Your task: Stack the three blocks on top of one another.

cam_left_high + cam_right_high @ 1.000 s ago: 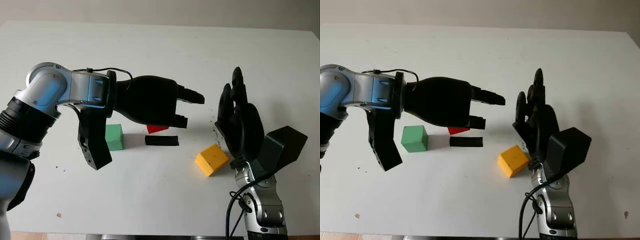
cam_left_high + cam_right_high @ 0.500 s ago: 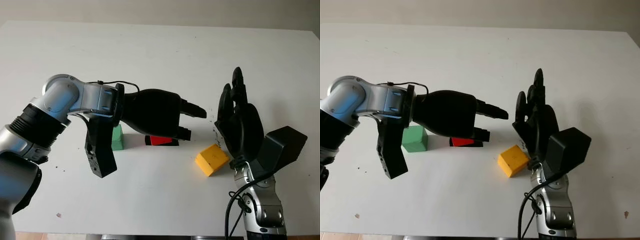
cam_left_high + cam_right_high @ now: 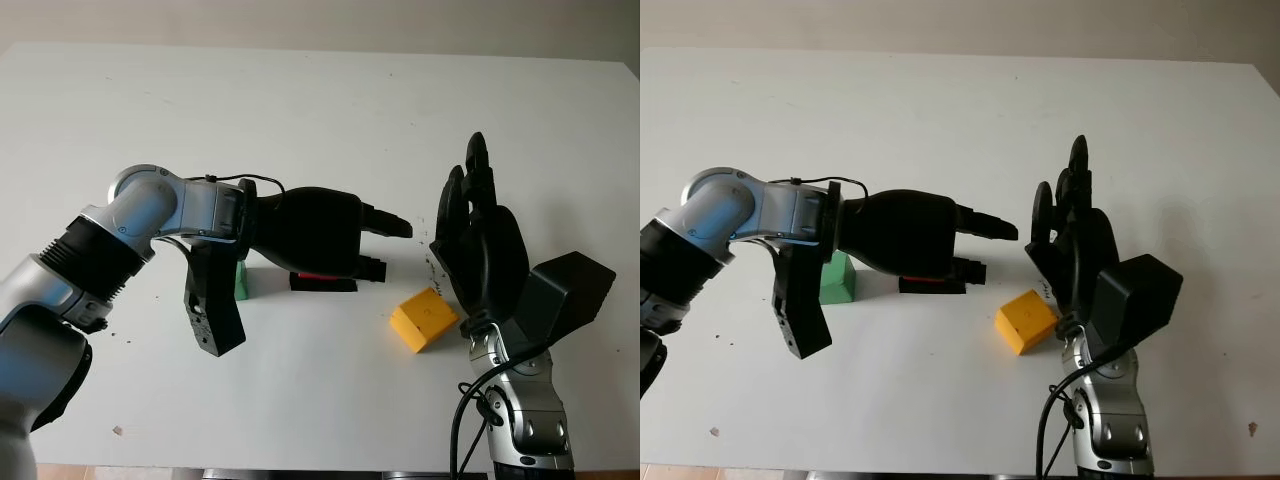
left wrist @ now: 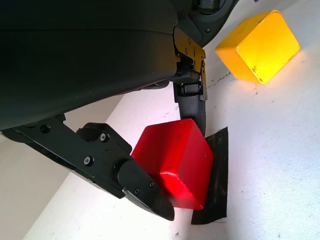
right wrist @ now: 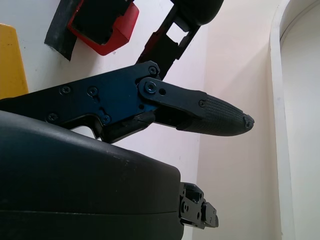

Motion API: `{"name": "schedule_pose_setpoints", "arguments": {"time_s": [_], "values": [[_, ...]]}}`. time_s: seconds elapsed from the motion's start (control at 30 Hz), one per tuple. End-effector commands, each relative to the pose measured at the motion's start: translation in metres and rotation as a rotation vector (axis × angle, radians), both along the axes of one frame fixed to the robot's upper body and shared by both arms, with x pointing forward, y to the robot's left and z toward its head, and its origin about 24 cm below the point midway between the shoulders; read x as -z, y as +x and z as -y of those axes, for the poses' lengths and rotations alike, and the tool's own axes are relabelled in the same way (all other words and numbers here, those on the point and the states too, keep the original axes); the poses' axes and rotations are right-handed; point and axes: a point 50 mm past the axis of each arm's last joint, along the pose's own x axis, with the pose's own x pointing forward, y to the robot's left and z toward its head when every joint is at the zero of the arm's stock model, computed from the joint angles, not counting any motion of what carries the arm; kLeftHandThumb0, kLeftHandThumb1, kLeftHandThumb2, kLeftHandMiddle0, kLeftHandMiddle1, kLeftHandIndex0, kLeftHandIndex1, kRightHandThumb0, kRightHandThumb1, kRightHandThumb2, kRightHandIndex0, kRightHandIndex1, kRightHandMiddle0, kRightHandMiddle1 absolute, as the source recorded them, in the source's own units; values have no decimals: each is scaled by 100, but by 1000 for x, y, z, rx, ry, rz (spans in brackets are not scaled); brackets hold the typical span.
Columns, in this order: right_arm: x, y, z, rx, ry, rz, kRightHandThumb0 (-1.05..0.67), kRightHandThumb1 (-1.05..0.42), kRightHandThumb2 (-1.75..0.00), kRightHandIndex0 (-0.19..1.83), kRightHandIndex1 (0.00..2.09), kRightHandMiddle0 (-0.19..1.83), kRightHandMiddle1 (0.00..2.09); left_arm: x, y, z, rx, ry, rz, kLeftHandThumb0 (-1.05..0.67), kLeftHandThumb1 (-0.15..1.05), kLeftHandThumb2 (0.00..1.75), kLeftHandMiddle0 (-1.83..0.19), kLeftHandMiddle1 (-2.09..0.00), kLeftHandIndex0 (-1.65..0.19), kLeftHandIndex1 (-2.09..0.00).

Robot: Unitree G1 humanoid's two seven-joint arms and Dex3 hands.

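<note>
Red block (image 4: 175, 160) is seen in the left wrist view gripped between the black fingers (image 4: 145, 192) of the left hand (image 3: 310, 235), one finger along its lower edge and another pressed against its far side. It sits on, or just above, a black strip (image 3: 323, 284) lying flat on the white table (image 3: 300, 110); whether contact is made cannot be told. In the head views the block is mostly hidden under the left hand, with a thin red edge visible above the strip. Green block (image 3: 836, 278) is located on the table just behind the left forearm, partly covered by it. Yellow block (image 3: 424, 319) lies on the table apart from the red block, just beside the palm of the right hand (image 3: 480, 245). The right hand is held upright on the table's right side, open, fingers extended upward, nothing grasped. No block is stacked on another.
</note>
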Motion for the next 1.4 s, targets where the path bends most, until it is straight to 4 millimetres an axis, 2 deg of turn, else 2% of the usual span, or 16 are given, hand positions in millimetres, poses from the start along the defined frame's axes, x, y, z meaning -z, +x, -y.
{"name": "schedule_pose_setpoints", "arguments": {"time_s": [0.0,0.1,0.23,0.27,0.3,0.33,0.4,0.5,0.53,0.77,0.83,0.87,1.13,1.17,1.3,1.37], "values": [[-2,-4,3,5,-3,8,-71,-105,-68,-19,0,-19,0,5,1,-1,-2,25,-5,-27,92,5,-20,0,-35,-180],[-1,-4,3,4,-14,6,-71,-105,-69,-19,0,-19,0,4,1,-3,-13,28,1,-29,93,5,-16,0,-36,-180],[-1,-3,3,6,-8,6,-71,-105,-69,-19,0,-19,0,3,0,-4,-28,32,4,-32,97,7,-9,0,-21,-176],[-1,-3,4,6,-7,7,-71,-105,-69,-19,0,-19,0,2,0,-5,-24,19,-7,-36,97,6,-7,0,-15,-166],[-1,-3,4,5,-3,6,-71,-105,-69,-19,0,-19,0,2,0,-6,-23,8,-19,-41,95,6,-6,-1,-11,-125],[-1,-3,4,5,0,6,-71,-105,-68,-19,0,-19,0,2,0,-7,-22,0,-27,-42,95,5,-4,-1,-14,-99],[-1,-3,4,3,-9,8,-71,-105,-68,-19,0,-19,0,1,0,-8,-22,-9,-32,-46,94,5,1,-2,-13,-66],[-1,-3,5,-1,-11,8,-70,-105,-69,-19,0,-19,0,-2,1,-10,-30,-2,-23,-52,92,5,9,-3,-12,-32],[-1,-3,5,-2,-11,8,-70,-105,-69,-19,0,-19,0,-2,1,-10,-31,-1,-22,-53,91,5,10,-4,-13,-26],[-1,-2,4,-5,-5,7,-70,-105,-69,-19,0,-19,0,-10,8,-18,-101,-18,40,-53,90,5,19,-1,7,-6],[-2,-2,4,-9,-5,9,-70,-105,-69,-19,0,-19,0,-17,11,-20,-149,-17,84,-61,91,6,19,0,16,-1],[-2,-2,4,-9,-7,8,-70,-105,-69,-19,0,-19,0,-20,14,-22,-169,-20,106,-59,90,5,19,0,18,-1],[-2,-1,3,-12,-3,7,-71,-105,-69,-19,0,-19,0,-46,29,-39,-292,-96,236,-46,92,6,19,0,19,-1],[-2,-1,3,-12,-3,7,-71,-105,-69,-19,0,-19,0,-51,30,-43,-314,-100,249,-41,90,5,19,0,19,0],[-2,-1,3,-10,0,9,-70,-105,-69,-19,0,-19,0,-72,31,-56,-394,-190,235,-27,91,6,19,0,18,-2],[-2,-1,3,-8,0,9,-71,-105,-68,-19,0,-19,0,-83,32,-65,-456,-258,209,-30,91,6,18,-1,13,-5]]}}
